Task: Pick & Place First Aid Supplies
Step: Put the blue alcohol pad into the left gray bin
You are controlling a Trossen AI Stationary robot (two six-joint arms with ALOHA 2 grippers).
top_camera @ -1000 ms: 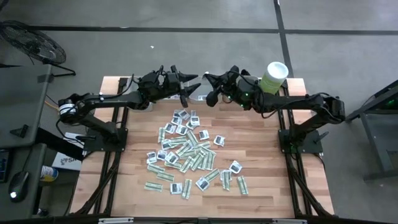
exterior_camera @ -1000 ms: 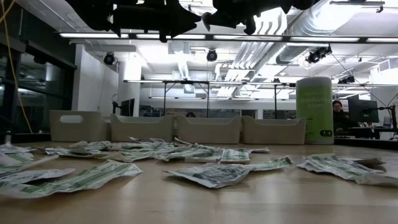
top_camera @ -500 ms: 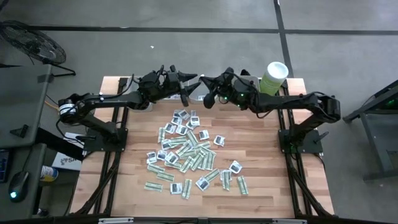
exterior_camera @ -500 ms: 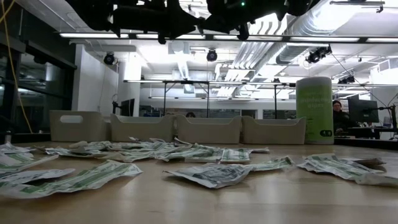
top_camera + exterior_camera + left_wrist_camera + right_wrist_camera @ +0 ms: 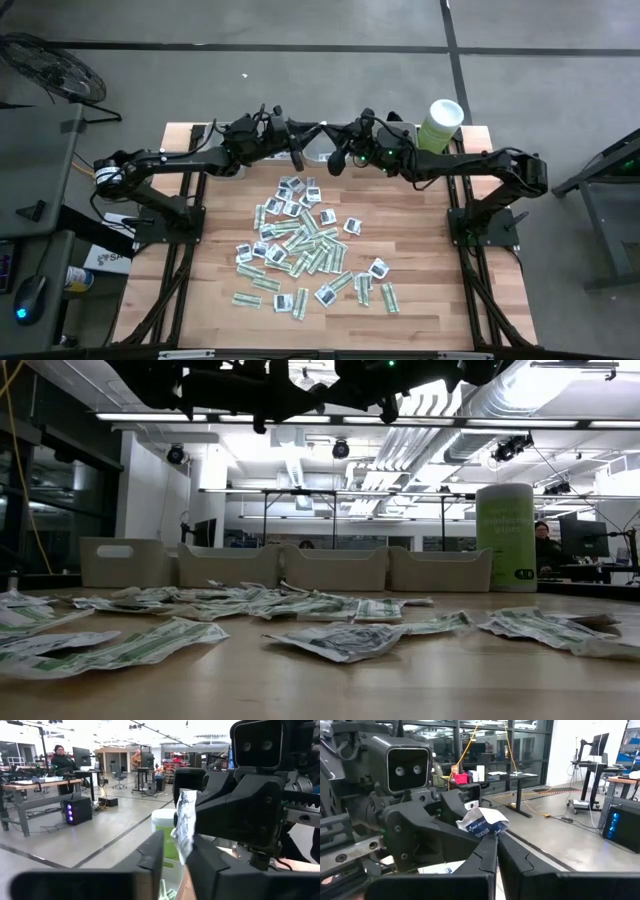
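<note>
Many first aid supplies lie flat and scattered on the wooden table. One white sachet with dark print is held high above the table's far edge by my right gripper, which is shut on it. My left gripper faces it from the table's left. Its fingers stand close on either side of that sachet, with a gap still showing between them. In the high view the two grippers meet tip to tip, my left gripper and my right gripper. My right gripper pinches the sachet's lower edge between its two fingertips. The fingers lie level and come from the table's right. The crumpled sachet stands up above the fingertips, lifted clear of everything. My left gripper: I cannot tell whether its finger touches the sachet beside it.
Several pale trays stand in a row along the far edge, under the grippers. A tall pale green tub with a white lid stands at the far right corner. People sit at desks in the room beyond.
My left gripper's fingers, spread wide a second ago, have drawn in close around the sachet that my right gripper holds. The sachets on the table have not moved.
</note>
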